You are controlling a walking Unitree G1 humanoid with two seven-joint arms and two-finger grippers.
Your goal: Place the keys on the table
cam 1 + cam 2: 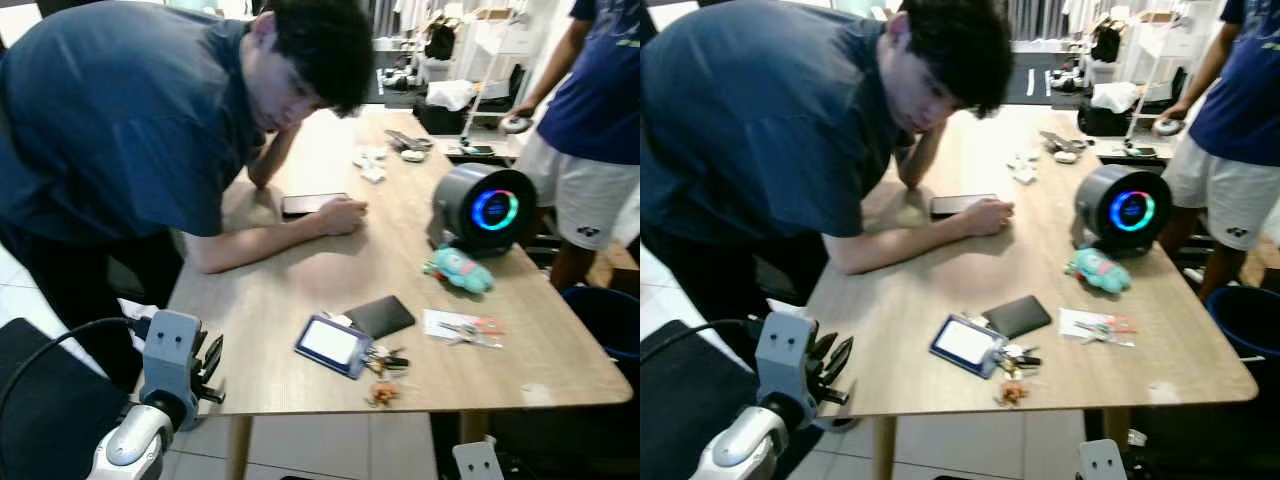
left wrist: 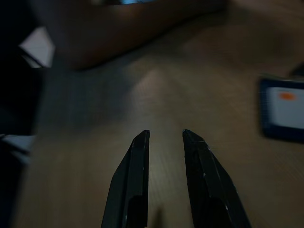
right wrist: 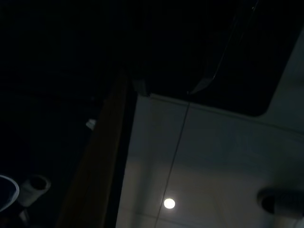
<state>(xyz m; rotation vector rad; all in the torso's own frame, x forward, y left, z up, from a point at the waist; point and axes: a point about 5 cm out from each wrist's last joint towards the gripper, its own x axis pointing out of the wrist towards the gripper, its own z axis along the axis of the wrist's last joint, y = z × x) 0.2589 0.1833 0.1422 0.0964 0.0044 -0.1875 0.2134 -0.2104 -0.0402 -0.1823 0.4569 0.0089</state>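
Observation:
A bunch of keys (image 1: 386, 360) lies on the wooden table (image 1: 300, 290) near its front edge, joined to a blue card holder (image 1: 333, 345) and a small orange charm (image 1: 382, 394). My left gripper (image 1: 208, 366) hovers at the table's front left corner, well to the left of the keys. It is open, and its black fingers (image 2: 137, 161) hold nothing over bare wood. The card holder (image 2: 285, 107) lies off to one side in the left wrist view. My right arm's wrist housing (image 1: 478, 460) hangs low below the table edge.
A person (image 1: 150, 120) leans over the table's left side, forearm beside a phone (image 1: 312, 203). Another person (image 1: 590, 130) stands at the far right. On the table lie a black wallet (image 1: 380, 316), scissors on paper (image 1: 465, 328), a teal plush (image 1: 460, 270) and a round speaker (image 1: 485, 208).

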